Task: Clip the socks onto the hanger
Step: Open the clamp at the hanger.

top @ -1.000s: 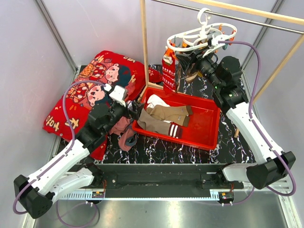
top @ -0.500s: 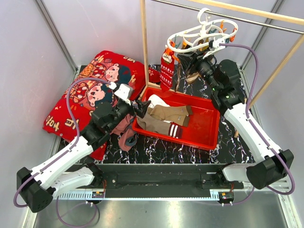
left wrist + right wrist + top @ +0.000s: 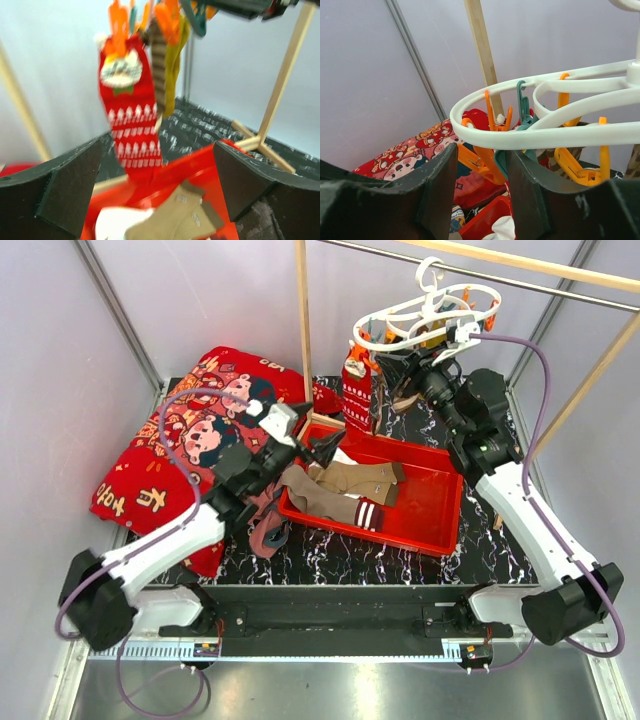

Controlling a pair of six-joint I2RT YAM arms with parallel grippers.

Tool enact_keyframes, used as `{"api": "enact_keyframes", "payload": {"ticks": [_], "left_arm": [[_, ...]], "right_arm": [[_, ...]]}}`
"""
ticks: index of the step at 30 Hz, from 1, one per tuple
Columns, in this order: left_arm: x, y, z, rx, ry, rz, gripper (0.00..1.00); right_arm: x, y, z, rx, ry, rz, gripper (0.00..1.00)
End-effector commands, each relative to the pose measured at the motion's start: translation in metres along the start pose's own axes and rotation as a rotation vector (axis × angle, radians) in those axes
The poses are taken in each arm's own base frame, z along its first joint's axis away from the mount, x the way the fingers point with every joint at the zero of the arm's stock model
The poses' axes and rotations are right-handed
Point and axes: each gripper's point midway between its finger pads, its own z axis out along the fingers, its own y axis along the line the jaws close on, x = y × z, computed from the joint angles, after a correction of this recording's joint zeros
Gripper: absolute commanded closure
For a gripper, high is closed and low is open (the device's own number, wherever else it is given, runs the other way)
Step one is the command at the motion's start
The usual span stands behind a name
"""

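The white ring hanger [image 3: 420,315] hangs from the top pole. A red patterned sock [image 3: 356,390] is clipped to it, with a striped sock [image 3: 160,65] beside it. Taupe socks [image 3: 345,490] and a white sock [image 3: 120,222] lie in the red tray [image 3: 440,540]. My left gripper [image 3: 325,448] hovers open over the tray's left end and faces the hanging red sock [image 3: 132,115], with nothing between its fingers. My right gripper [image 3: 482,170] sits just under the hanger ring [image 3: 535,137], its jaws partly open around an orange clip peg [image 3: 482,157] next to a teal peg [image 3: 522,107].
A red cartoon cushion [image 3: 190,440] lies at the back left. A mauve cloth bundle [image 3: 265,525] sits under my left arm beside the tray. A thin wooden pole [image 3: 303,330] stands behind the tray, and a slanted wooden leg [image 3: 280,90] stands at the right.
My left arm has swung right and forward, from over the cloth bundle to the tray's left end, and stayed open. My right gripper has stayed at the hanger and narrowed slightly around the peg.
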Motion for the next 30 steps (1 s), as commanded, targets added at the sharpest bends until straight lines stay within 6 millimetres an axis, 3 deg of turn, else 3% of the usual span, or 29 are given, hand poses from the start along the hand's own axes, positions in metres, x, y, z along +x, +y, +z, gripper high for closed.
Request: {"api": "enact_keyframes", "payload": {"ticks": [1, 4, 5, 8, 9, 14, 24, 30], "left_arm": [[-0.064, -0.019, 0.029, 0.107, -0.266, 0.014, 0.01], [-0.061, -0.031, 0.050, 0.185, -0.269, 0.010, 0.02], [-0.071, -0.038, 0.055, 0.225, -0.287, 0.005, 0.03], [-0.059, -0.048, 0.070, 0.283, -0.271, -0.032, 0.08], [-0.066, -0.049, 0.074, 0.290, -0.288, -0.034, 0.09], [-0.063, -0.055, 0.096, 0.314, -0.296, -0.023, 0.19], [-0.032, -0.038, 0.131, 0.222, -0.278, -0.022, 0.27], [-0.030, -0.030, 0.142, 0.183, -0.296, -0.017, 0.30]], "right_arm": [[-0.017, 0.010, -0.014, -0.023, -0.015, -0.034, 0.48], [-0.015, 0.011, -0.019, -0.026, 0.006, -0.058, 0.48], [-0.015, 0.011, -0.020, -0.026, 0.009, -0.062, 0.48], [-0.011, 0.011, -0.022, -0.028, 0.019, -0.070, 0.48], [-0.009, 0.011, -0.022, -0.030, 0.024, -0.071, 0.48], [-0.004, 0.005, -0.023, -0.011, 0.031, -0.084, 0.48], [-0.011, 0.008, -0.024, -0.018, 0.008, -0.088, 0.48], [-0.014, 0.008, -0.025, -0.014, 0.001, -0.098, 0.48]]}}
